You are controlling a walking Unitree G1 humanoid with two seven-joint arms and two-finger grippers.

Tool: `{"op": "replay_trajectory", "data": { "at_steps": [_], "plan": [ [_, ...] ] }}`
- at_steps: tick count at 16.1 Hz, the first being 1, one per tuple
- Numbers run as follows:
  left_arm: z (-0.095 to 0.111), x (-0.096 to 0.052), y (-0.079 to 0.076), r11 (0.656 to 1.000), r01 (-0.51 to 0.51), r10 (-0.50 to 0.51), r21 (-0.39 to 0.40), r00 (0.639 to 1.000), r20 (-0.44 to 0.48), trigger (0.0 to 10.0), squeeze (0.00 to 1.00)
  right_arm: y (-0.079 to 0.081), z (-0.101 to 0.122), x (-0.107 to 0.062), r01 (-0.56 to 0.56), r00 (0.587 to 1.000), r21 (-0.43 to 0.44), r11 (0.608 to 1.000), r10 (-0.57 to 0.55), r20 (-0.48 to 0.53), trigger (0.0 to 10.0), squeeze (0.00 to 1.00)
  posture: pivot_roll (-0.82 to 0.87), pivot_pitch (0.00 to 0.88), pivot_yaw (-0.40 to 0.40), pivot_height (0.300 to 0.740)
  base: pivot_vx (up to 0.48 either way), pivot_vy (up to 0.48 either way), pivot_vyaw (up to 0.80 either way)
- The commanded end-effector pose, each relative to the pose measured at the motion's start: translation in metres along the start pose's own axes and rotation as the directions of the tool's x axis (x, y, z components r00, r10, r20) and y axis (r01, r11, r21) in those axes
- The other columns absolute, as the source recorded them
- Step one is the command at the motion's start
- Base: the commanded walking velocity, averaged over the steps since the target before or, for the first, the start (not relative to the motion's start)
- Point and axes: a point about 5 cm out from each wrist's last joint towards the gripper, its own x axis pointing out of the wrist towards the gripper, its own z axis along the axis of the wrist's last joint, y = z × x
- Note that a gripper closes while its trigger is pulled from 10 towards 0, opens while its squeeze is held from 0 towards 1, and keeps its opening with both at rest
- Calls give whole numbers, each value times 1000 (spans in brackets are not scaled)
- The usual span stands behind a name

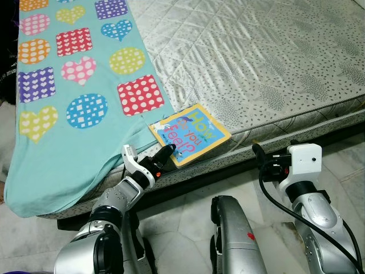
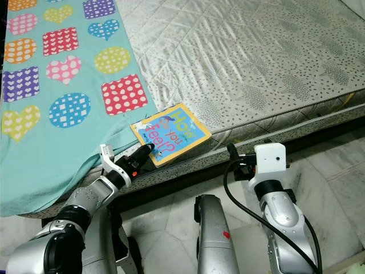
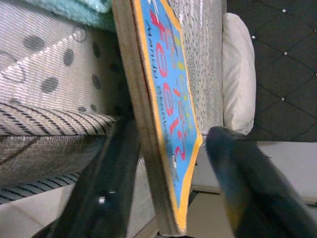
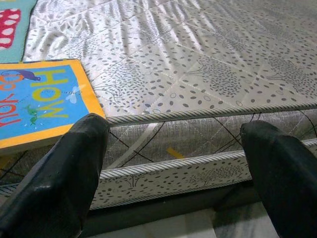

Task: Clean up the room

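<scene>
My left gripper [image 3: 166, 163] is open around the picture book [image 1: 191, 133] edge; next I must close and lift.

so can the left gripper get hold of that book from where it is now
Probably yes. The left gripper is open at the mattress edge, and the left wrist view shows its fingers on either side of the book's overhanging corner.
</scene>
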Motion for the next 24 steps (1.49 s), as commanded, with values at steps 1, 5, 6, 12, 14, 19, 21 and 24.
{"op": "replay_trajectory", "data": {
  "at_steps": [1,5,6,12,14,19,21,24],
  "plan": [
    [3,-3,3,1000,2,-1,-19,1000,27,0,0,1,-7,-2,0,1000,2,1000,0,-28,10000,0,-322,263,33,563,0,0,0],
    [6,-4,2,999,24,-22,-33,998,58,0,0,1,-7,-1,0,1000,2,1000,0,-27,10000,0,-324,261,34,563,0,0,0],
    [6,-4,2,999,28,-27,-30,998,56,0,0,1,-7,-1,1,1000,1,1000,-1,-27,10000,0,-325,261,34,563,0,0,0],
    [10,-4,2,999,33,-30,-37,996,83,0,0,2,-6,0,-4,1000,0,1000,4,-23,10000,0,-322,259,32,563,0,0,0],
    [12,-5,3,999,26,-22,-40,994,103,0,0,2,-6,1,-4,1000,0,1000,4,-21,10000,0,-322,260,32,563,0,0,0],
    [27,-8,3,999,-22,12,45,977,214,0,0,2,-6,3,-4,1000,-2,1000,4,-16,10000,0,-320,250,31,563,0,0,0],
    [39,-10,-2,974,-55,-3,221,967,254,0,0,1,-5,6,-1,1000,-2,1000,1,-9,10000,0,-310,228,32,563,0,0,0],
    [62,-23,-18,823,-165,-47,544,934,354,0,0,5,1,15,0,1000,43,999,-1,21,10000,0,-283,185,40,563,0,0,0]
  ]
}}
